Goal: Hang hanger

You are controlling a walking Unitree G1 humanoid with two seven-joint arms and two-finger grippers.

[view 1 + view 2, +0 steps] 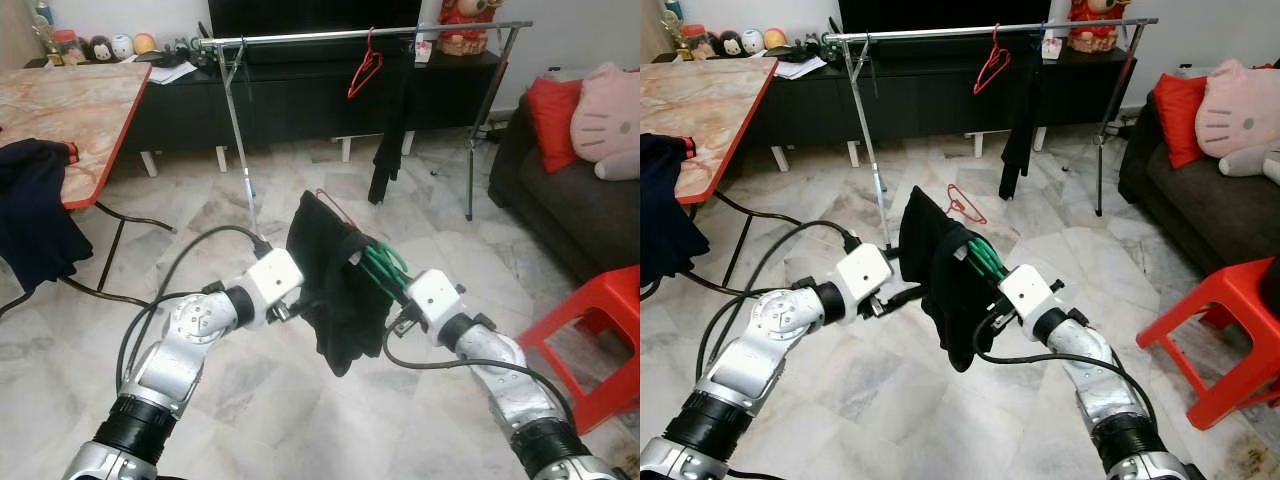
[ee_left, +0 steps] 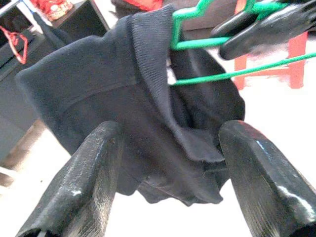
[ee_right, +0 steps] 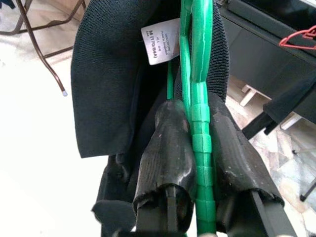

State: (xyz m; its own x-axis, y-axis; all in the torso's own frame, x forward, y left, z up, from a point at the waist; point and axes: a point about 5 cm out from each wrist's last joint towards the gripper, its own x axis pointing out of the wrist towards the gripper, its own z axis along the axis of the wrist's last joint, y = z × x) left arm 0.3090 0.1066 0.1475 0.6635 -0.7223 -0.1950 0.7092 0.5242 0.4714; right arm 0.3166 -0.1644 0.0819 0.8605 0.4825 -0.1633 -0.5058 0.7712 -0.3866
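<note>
My right gripper (image 3: 196, 111) is shut on a green hanger (image 3: 200, 98), held at chest height over the floor. A dark garment (image 1: 335, 290) with a white size label hangs bunched on that hanger (image 1: 382, 265). My left gripper (image 2: 170, 131) is open just left of the garment (image 2: 123, 98), its two fingers spread toward the cloth; I cannot tell whether they touch it. Farther ahead stands a metal clothes rail (image 1: 330, 35). It carries a red hanger (image 1: 365, 68) and a black piece of clothing (image 1: 392, 120).
Another red hanger (image 1: 962, 203) lies on the marble floor beyond the garment. A red plastic stool (image 1: 590, 330) stands at my right, a dark sofa (image 1: 560, 200) with cushions behind it. A marble-topped table (image 1: 70, 110) with dark clothes (image 1: 35, 210) is at my left.
</note>
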